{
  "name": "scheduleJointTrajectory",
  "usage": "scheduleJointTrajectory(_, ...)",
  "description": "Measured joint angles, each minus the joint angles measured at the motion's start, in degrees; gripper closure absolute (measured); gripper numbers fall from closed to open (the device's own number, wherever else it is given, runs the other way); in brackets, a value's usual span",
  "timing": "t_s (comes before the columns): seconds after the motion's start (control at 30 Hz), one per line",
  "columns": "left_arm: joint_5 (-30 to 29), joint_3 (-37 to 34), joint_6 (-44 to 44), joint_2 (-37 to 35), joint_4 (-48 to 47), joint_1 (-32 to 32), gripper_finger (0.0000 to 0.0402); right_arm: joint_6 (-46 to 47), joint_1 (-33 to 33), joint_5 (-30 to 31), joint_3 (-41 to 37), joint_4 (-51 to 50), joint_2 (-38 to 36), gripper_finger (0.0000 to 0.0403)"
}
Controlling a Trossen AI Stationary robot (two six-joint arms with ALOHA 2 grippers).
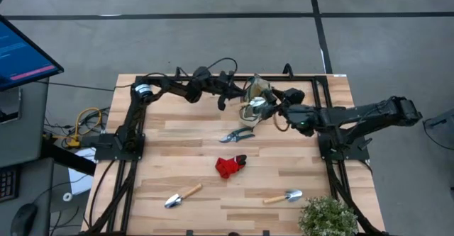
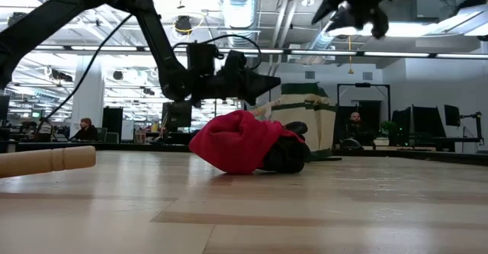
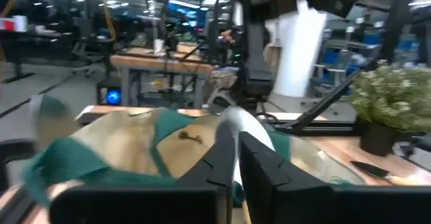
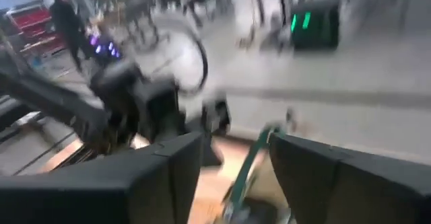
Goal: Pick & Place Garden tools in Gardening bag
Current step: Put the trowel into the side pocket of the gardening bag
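Note:
The beige gardening bag [image 1: 259, 93] with green trim stands at the table's far middle; it also shows in the left wrist view [image 3: 128, 143] and the low view [image 2: 316, 124]. My left gripper [image 1: 225, 98] is at the bag's left side, shut and empty by a silver tool head [image 3: 237, 126] over the bag's mouth. My right gripper [image 1: 274, 113] is open and empty above the bag's right side, with a green bag handle [image 4: 252, 158] showing between its fingers. Teal pruning shears [image 1: 237, 135], a red-and-black glove [image 1: 230, 166] and two wooden-handled trowels [image 1: 181, 195] [image 1: 284, 197] lie on the table. My left gripper has nothing between its two fingers [image 3: 219, 163], coming level from the table's left side. The tool's silver head lies beyond the fingertips over the bag's open top. The tool's handle shows left of its head.
A leafy potted plant [image 1: 328, 218] stands at the near right corner. The arms' black frames [image 1: 124, 140] run along the table's left and right edges. People sit in the room beyond the table [image 2: 352, 124]. A monitor [image 1: 21, 52] stands off the table at the left.

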Motion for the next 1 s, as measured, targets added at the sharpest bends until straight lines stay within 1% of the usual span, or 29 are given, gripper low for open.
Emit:
scheduleJointTrajectory(0.1, -0.8, -1.6, 0.8, -2.1, -1.1, 0.6, 0.0395, 11.6, -3.5, -10.8, 1.4, -9.1, 0.0, 0.0209)
scheduleJointTrajectory(0.17, -0.7, -2.7, 0.8, -4.5, -1.8, 1.3, 0.0396, 18.1, -6.3, -18.5, 3.2, -15.0, 0.1, 0.0200)
scheduleJointTrajectory(0.23, -1.0, -3.9, 0.9, -7.5, -4.3, 2.4, 0.0395, 22.2, -8.7, -23.5, 5.1, -19.5, 1.4, 0.0199)
scheduleJointTrajectory(0.27, -1.2, -4.4, 1.5, -8.9, -6.2, 3.0, 0.0395, 23.5, -9.5, -24.9, 5.8, -21.9, 1.9, 0.0200)
scheduleJointTrajectory(0.4, -2.4, -7.1, 5.7, -13.4, -13.7, 5.1, 0.0395, 25.6, -12.6, -26.5, 9.4, -27.7, 4.4, 0.0210)
scheduleJointTrajectory(0.47, -2.9, -8.5, 6.0, -14.7, -14.8, 5.8, 0.0395, 25.7, -14.1, -28.6, 9.7, -30.7, 6.1, 0.0212)
scheduleJointTrajectory(0.63, -2.8, -12.5, 3.3, -17.1, -15.3, 6.2, 0.0394, 26.1, -17.3, -36.3, 10.1, -30.3, 9.3, 0.0200)
scheduleJointTrajectory(0.8, -2.9, -15.6, 2.2, -17.1, -15.5, 5.4, 0.0397, 25.4, -18.3, -37.5, 10.0, -29.6, 11.0, 0.0185)
scheduleJointTrajectory(1.0, -4.6, -16.6, 2.1, -17.1, -15.2, 4.3, 0.0397, 22.7, -19.0, -38.0, 10.0, -28.3, 11.0, 0.0191)
